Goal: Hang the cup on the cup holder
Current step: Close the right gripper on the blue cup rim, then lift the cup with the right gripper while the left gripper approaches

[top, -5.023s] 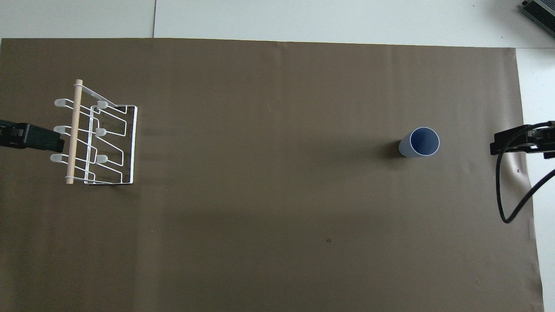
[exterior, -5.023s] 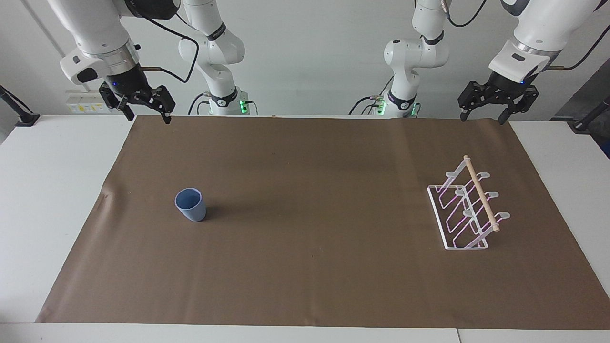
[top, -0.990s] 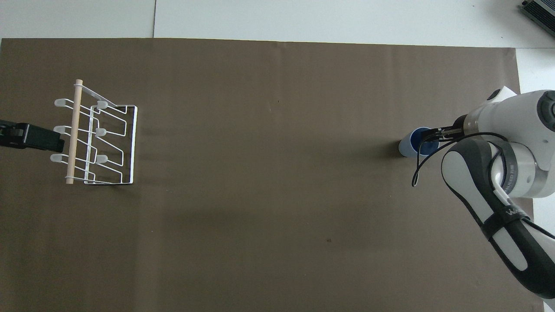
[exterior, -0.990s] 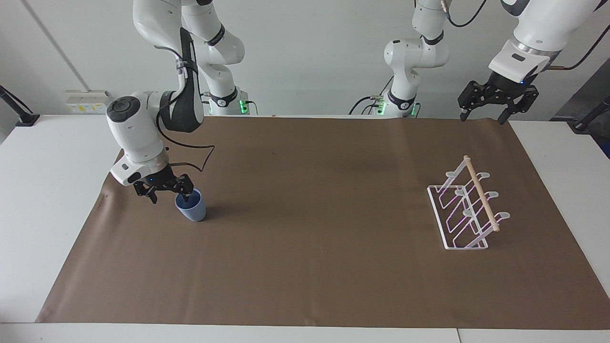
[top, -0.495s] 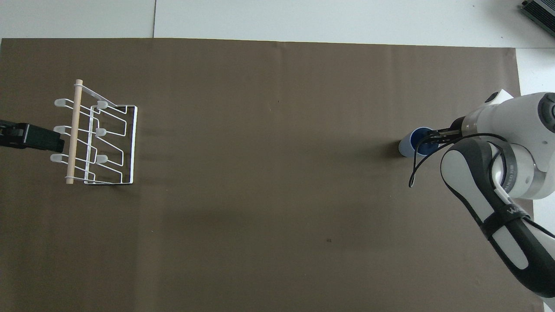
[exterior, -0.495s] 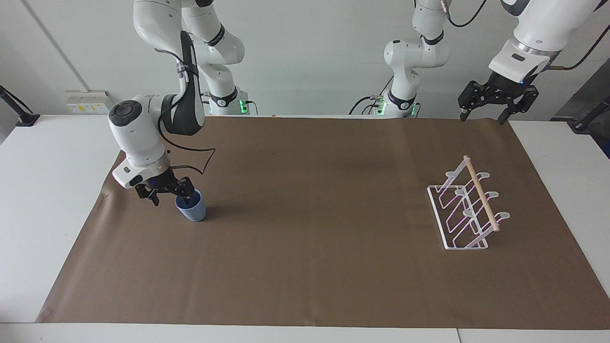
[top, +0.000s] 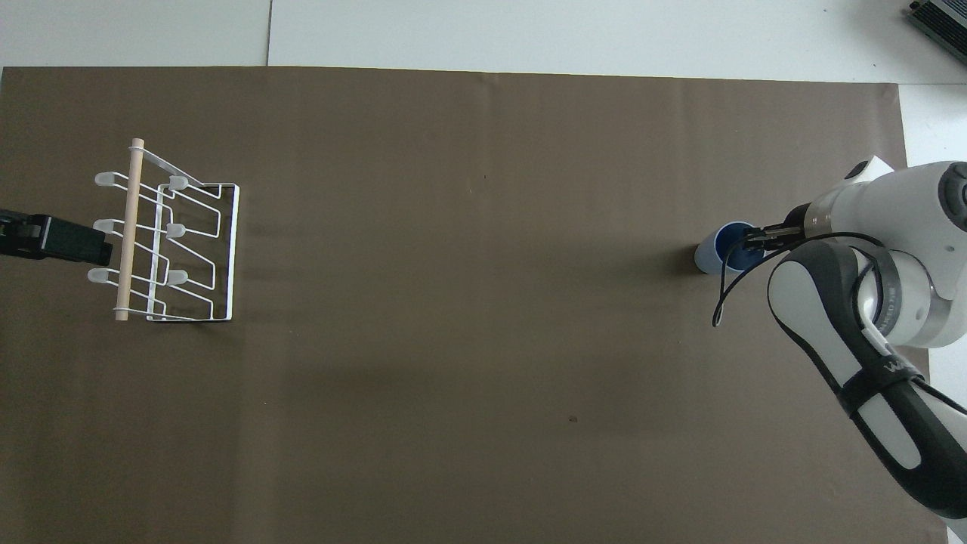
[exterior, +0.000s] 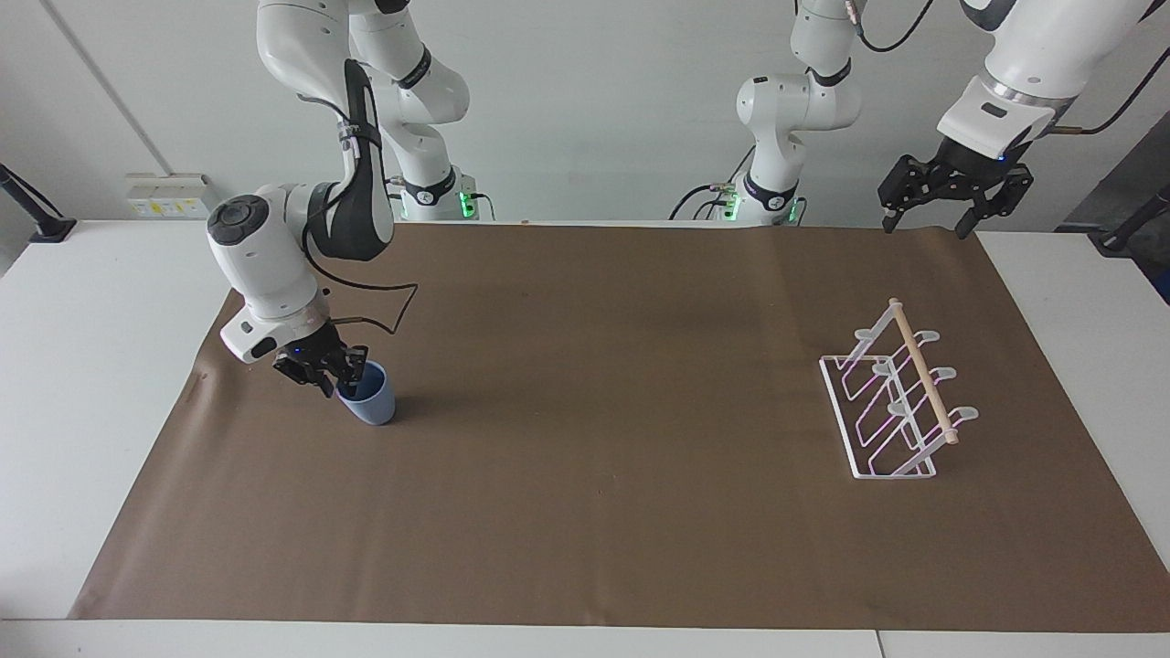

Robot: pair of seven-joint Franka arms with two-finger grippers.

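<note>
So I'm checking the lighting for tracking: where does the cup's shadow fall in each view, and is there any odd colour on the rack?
Facing view: the cup casts a soft shadow toward the left arm's end of the table, and the cup holder wires show a pink tinge. Overhead view: the cup's shadow is a short dark patch on the same side; no pink on the cup holder.

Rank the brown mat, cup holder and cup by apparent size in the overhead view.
1. brown mat
2. cup holder
3. cup, partly covered by the right gripper, yet clearly smallest.
</note>
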